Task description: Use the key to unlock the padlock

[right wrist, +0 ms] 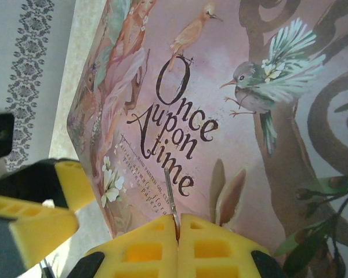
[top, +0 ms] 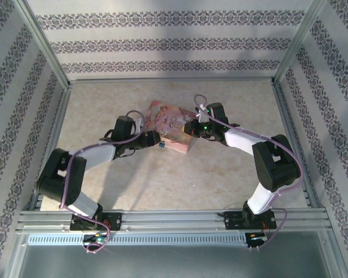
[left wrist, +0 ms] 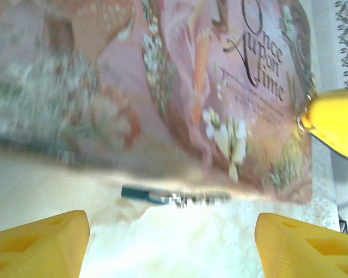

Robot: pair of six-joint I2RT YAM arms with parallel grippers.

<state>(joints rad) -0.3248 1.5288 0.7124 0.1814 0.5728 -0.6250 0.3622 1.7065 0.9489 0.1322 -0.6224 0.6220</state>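
Note:
The tiny blue-teal padlock (left wrist: 138,193) lies flat on the table against the near side of the pink tin, with its silvery metal parts (left wrist: 188,198) pointing right. From above, the padlock (top: 161,146) is a small blue speck just off my left gripper (top: 153,141). My left gripper (left wrist: 171,234) is open, its yellow fingers (left wrist: 37,246) spread on either side and just short of the padlock. My right gripper (right wrist: 177,223) is shut on the key (right wrist: 171,200), a thin silvery sliver sticking out over the tin lid. The right gripper (top: 190,128) hovers over the tin.
The pink illustrated tin (top: 171,123) lettered "Once upon a time" lies mid-table between both grippers; its lid (right wrist: 220,104) spans the right wrist view. A yellow finger of the other arm (left wrist: 336,119) shows beside the tin's corner. Patterned walls and metal posts enclose the table.

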